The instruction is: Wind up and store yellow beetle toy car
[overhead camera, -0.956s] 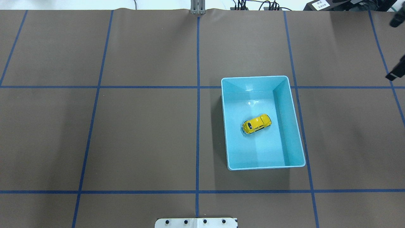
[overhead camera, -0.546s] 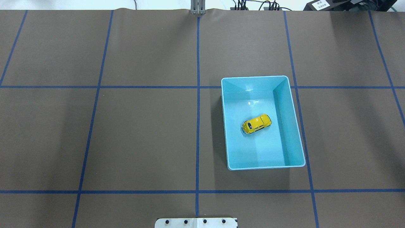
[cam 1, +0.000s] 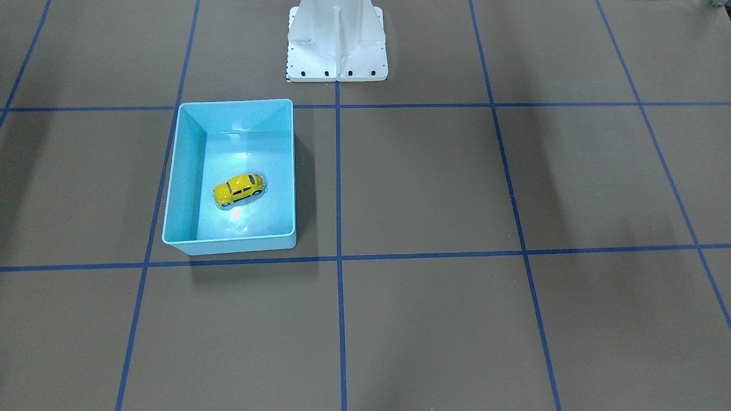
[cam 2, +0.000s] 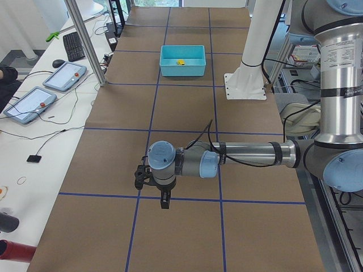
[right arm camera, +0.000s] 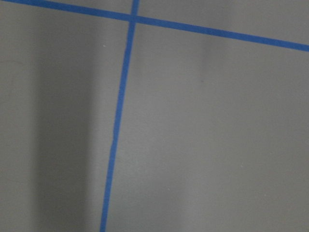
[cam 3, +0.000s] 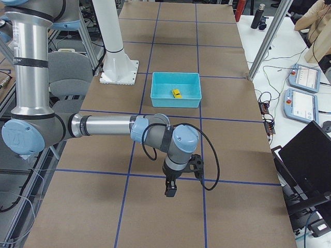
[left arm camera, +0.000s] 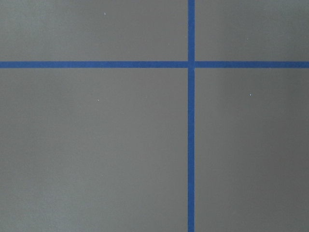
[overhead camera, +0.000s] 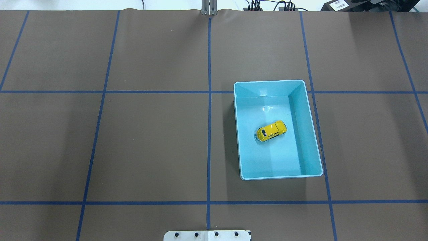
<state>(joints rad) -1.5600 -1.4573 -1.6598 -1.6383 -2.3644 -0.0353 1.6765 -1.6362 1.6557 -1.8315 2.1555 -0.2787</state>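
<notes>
Both grippers are showing up only in the two side views, so much is staying hard to read. The left gripper (cam 2: 152,191) is hanging well above the table (overhead camera: 150,140) at the near end of the exterior left view. Its fingers (cam 2: 164,199) are pointing down, and I cannot tell whether they are released or clenched. The right gripper (cam 3: 179,180) is hanging the same way in the exterior right view, with one of its fingers (cam 3: 169,190) showing dark against the brown surface. There too I cannot tell how they are set. Each gripper is staying well apart from the bin. The wrist views are taking in plain brown table crossed by blue tape lines (left arm camera: 191,145). One yellow beetle toy car (overhead camera: 271,131) is sitting on its wheels inside one light-blue bin (overhead camera: 269,81). It is resting near the middle of the bin floor, angled diagonally and touching none of the walls. The bin's near wall is partly cutting off its own floor in the side views, where the car is shrinking to a tiny yellow speck. The bin is standing on the robot's right half of the table, just beside the centre tape line. One white mounting base (cam 1: 337,45) is standing at the robot's edge, its top cut off. Two tablet-like pendants (cam 2: 69,76) are lying on the white side bench in the exterior left view.
</notes>
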